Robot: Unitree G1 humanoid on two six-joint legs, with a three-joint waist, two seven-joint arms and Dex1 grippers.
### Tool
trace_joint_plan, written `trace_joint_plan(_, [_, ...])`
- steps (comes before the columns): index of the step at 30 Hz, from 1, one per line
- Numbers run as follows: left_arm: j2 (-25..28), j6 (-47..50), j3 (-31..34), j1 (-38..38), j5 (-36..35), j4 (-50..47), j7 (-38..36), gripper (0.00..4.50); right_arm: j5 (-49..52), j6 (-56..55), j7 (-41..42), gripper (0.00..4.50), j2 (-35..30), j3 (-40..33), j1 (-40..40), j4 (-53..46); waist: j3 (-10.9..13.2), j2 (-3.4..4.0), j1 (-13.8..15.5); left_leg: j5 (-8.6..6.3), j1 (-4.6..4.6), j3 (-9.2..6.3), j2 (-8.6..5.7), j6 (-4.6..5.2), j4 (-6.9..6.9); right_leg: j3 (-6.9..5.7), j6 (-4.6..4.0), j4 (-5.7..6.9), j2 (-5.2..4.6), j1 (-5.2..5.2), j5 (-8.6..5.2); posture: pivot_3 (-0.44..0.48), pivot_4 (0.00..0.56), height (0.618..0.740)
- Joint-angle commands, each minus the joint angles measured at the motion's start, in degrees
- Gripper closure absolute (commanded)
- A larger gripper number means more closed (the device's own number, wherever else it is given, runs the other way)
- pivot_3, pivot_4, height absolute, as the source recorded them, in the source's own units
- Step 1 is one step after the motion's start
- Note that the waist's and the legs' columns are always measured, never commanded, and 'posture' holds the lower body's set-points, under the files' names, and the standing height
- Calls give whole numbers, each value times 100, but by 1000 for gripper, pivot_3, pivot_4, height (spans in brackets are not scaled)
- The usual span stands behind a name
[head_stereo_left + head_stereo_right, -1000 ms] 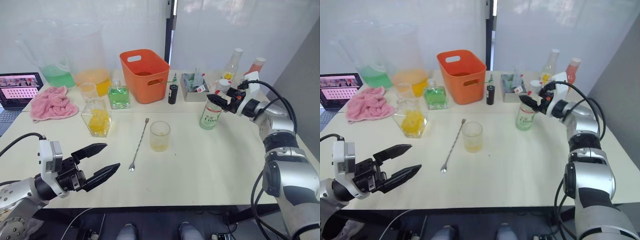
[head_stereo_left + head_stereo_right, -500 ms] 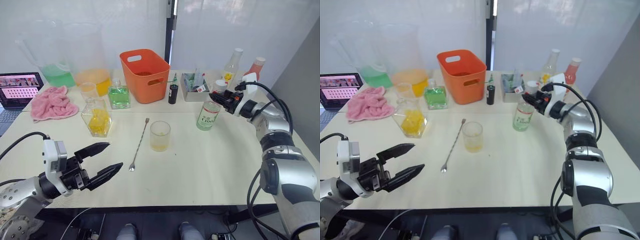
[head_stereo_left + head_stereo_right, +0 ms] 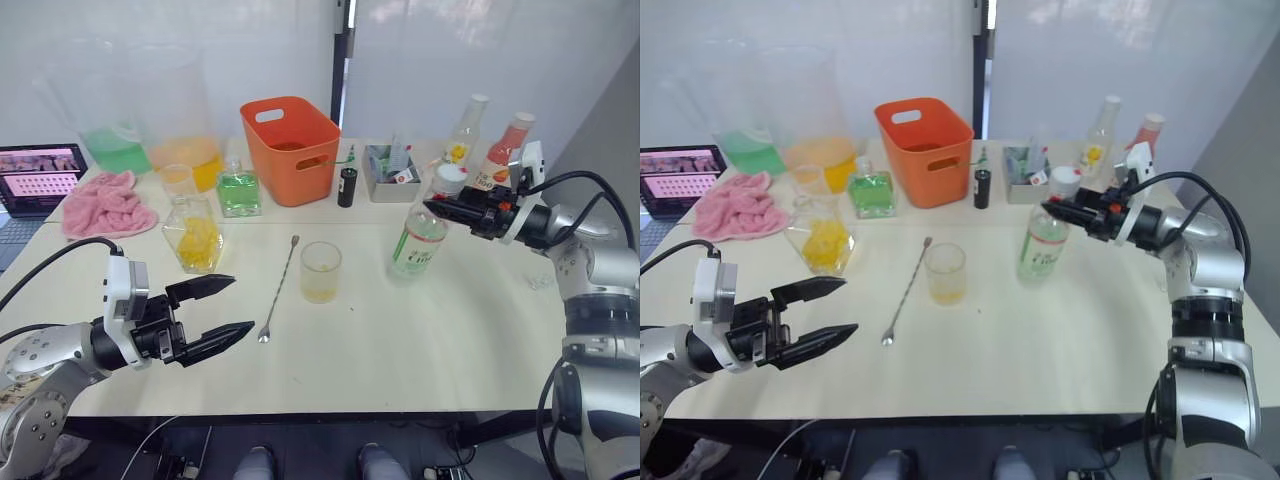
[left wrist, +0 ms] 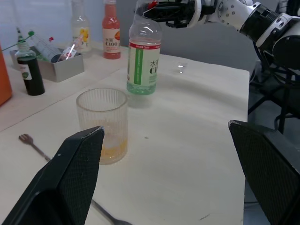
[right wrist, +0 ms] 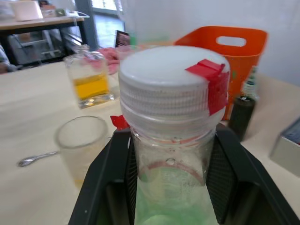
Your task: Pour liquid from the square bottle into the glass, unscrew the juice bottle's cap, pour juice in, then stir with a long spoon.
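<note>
The juice bottle [image 3: 418, 240], clear with a green-and-white label, leans with its white cap [image 3: 449, 178] toward the right. My right gripper [image 3: 441, 206] is shut around its neck just under the cap [image 5: 171, 77], one finger [image 5: 117, 187] on each side. The glass [image 3: 320, 271] stands mid-table with a little yellow liquid at the bottom. Left of it lies the long spoon [image 3: 279, 288]. The square bottle [image 3: 195, 235] with yellow liquid stands further left. My left gripper [image 3: 238, 305] hovers open over the table's near left, pointing at the glass [image 4: 102, 124].
An orange basket [image 3: 290, 150], a green-liquid flask [image 3: 237, 190], two big pitchers [image 3: 150, 125] and a small glass [image 3: 177, 180] line the back. At back right are a dark small bottle [image 3: 346, 185], a metal tray [image 3: 388, 172], and yellow-labelled [image 3: 462, 135] and pink [image 3: 505, 150] bottles. A pink cloth [image 3: 105, 205] and a laptop [image 3: 35, 175] lie at the left.
My right gripper has drawn the juice bottle nearer, and the bottle now leans more. My left gripper has edged to the right, still open.
</note>
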Motion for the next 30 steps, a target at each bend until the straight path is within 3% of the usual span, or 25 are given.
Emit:
trace_joint_plan(1, [177,16,-160,-291,54,206,-303,0,863,765,-152,3101,-29,-149,395,-1705,0,0,-2,0,1,0,0,0,0,1,2,3,0,-1,0,0,150,725])
trace_joint_plan(10, [160,-151,-657,-738,490,482,-619,0,1037,1051,-1259,3101,425,523,1553,-3976,-1,-3,35,0,-10,0,1,-1,5,1,-1,-1,0,-9,-6,0,150,725])
trace_joint_plan(21, [108,-3,-656,-669,432,311,-553,0,537,688,-1909,3101,944,1378,1941,-4236,-5,-8,36,1,-38,2,2,1,10,1,0,12,0,-47,12,0,150,725])
trace_joint_plan(22, [106,0,-651,-652,430,298,-550,0,540,672,-1901,2300,948,1378,1953,-4201,-5,-9,33,1,-37,2,4,1,10,0,1,12,1,-47,12,0,150,725])
trace_joint_plan(29, [122,16,-614,-598,431,319,-560,0,636,669,-1177,37,443,1282,1791,-3732,-5,-9,44,1,-37,3,4,1,13,0,-6,13,1,-45,9,0,150,725])
trace_joint_plan(30, [124,23,-612,-596,427,319,-556,0,629,645,-1072,14,368,1289,1764,-3670,-5,-9,49,1,-37,3,4,1,13,1,-9,10,1,-45,6,0,150,725])
